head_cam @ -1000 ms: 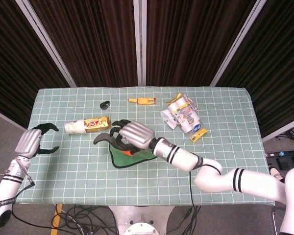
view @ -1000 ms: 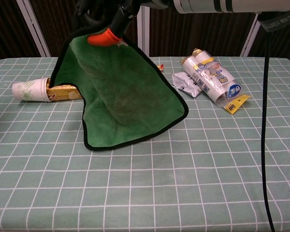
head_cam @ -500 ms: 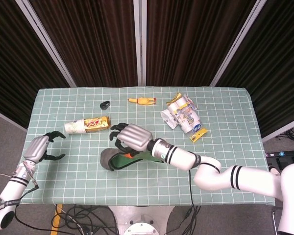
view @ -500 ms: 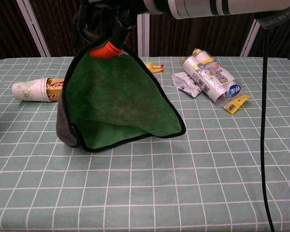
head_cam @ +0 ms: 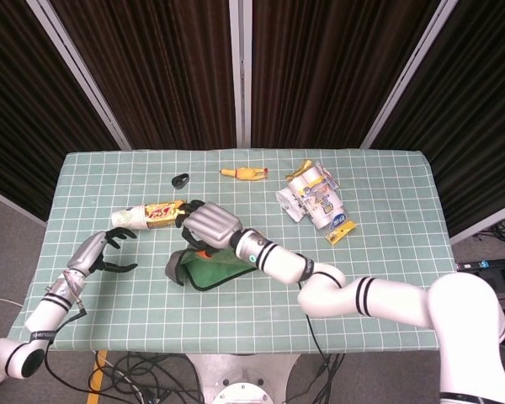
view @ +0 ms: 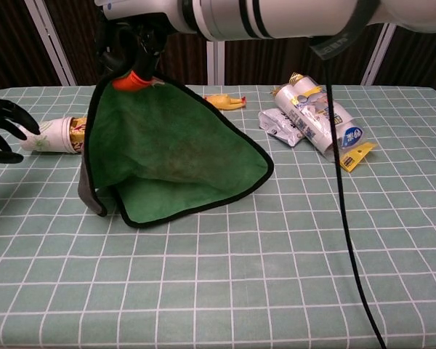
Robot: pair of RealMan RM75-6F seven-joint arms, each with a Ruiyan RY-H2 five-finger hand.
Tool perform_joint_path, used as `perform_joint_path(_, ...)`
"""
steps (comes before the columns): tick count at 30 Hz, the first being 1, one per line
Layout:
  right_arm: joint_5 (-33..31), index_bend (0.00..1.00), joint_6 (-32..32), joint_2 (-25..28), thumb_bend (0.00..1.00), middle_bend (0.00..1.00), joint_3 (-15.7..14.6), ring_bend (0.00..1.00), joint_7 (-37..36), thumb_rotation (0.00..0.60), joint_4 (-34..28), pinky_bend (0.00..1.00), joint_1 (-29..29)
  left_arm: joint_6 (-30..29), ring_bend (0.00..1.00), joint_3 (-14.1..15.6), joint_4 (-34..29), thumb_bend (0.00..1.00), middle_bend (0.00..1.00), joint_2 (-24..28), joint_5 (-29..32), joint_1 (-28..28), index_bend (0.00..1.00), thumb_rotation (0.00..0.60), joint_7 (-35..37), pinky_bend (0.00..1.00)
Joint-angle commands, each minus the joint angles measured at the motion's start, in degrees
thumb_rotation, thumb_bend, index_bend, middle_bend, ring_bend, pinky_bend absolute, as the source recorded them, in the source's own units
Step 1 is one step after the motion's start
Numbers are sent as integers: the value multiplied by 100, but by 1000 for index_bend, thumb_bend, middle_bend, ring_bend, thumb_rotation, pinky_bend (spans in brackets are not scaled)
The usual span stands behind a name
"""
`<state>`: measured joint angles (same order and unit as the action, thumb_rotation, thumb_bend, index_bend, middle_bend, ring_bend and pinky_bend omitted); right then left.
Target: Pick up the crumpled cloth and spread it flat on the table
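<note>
A green cloth (view: pixel 171 156) with a black hem and grey underside hangs from my right hand (view: pixel 131 40), which grips its top corner by an orange tag (view: pixel 133 78). The cloth's lower edge drags on the table, folded under at the left. From above, the cloth (head_cam: pixel 210 271) shows below my right hand (head_cam: pixel 209 226) at mid-table. My left hand (head_cam: pixel 97 252) hovers over the table's left part, fingers apart and holding nothing; its dark fingers (view: pixel 3 129) enter the chest view at the left edge, apart from the cloth.
A paper cup (head_cam: pixel 128 218) and snack bar (head_cam: pixel 165 212) lie left of the cloth. A rubber chicken (head_cam: pixel 244 173), a black clip (head_cam: pixel 180 179) and a pile of packets (head_cam: pixel 316 198) sit further back. The checked table's front edge (head_cam: pixel 236 343) is near.
My right hand has carried the cloth to the left, with its lower edge now folding on the table. My left hand has moved rightward, toward the cloth, and into the chest view.
</note>
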<state>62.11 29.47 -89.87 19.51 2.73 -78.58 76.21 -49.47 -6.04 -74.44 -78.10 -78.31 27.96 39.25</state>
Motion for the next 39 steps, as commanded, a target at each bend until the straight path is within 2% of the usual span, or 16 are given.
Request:
perform_joint_path(1,-893,735,167,-488,458,249,-6,80,653,600,484,132,479,87,254,-28,-73,90,286,-13,82,68,311,490,-132,333)
perform_joint_path(5,-1571,735,448,-733,458,249,-37,79,1087,600,626,132,725,258,254,-33,-105,85,285,-53,183,153,311,473,-211,333)
perform_joint_path(8,-2012,735,629,-880,458,249,-41,80,1369,600,766,132,889,364,254,-25,-135,77,285,-70,201,197,311,440,-145,333)
perform_joint_path(14,-2720,735,820,-1166,460,248,-20,79,1815,600,1119,131,1199,325,254,-33,-200,70,285,-86,191,211,312,391,-140,333)
perform_joint_path(24,-3244,734,943,-1487,459,250,105,80,2062,600,1542,129,1408,318,254,-26,-215,70,285,-226,304,318,312,385,-786,333)
perform_joint_path(32,-3332,735,1021,-1539,458,249,213,79,2089,600,1641,120,1378,370,254,-104,-316,70,285,-405,693,428,320,390,-1543,334)
perform_joint_path(39,-3155,736,1093,-1287,458,248,352,80,1850,600,1308,120,1142,183,253,-191,-92,98,285,-754,1257,499,367,493,-2646,336)
